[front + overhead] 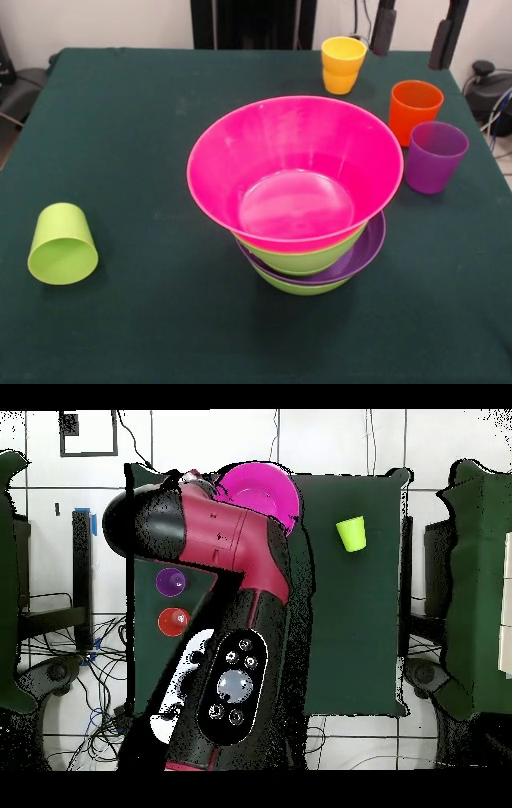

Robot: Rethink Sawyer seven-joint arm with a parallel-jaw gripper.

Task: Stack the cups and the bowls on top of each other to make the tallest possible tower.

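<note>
The tower stands mid-table: the wide pink bowl (296, 172) on top, a lime green bowl (308, 258) under it, then the shallow purple bowl (370, 246) and another lime green bowl (300, 286) at the bottom. The yellow-orange cup (342, 64), orange cup (414, 110) and purple cup (435, 156) stand upright at the far right. The lime green cup (62, 244) lies on its side at the near left. The overhead view shows the pink bowl (262, 489), lime cup (351, 533), purple cup (170, 582) and orange cup (173, 621). No red bowl shows. The gripper shows at the top right of the front view.
The red and black arm (230, 584) spans the overhead view and hides part of the table and the yellow-orange cup. The table (144, 120) has a dark green cloth. The black pedestal (252, 24) stands at the far edge. Cables and gear (488, 88) lie off the right edge.
</note>
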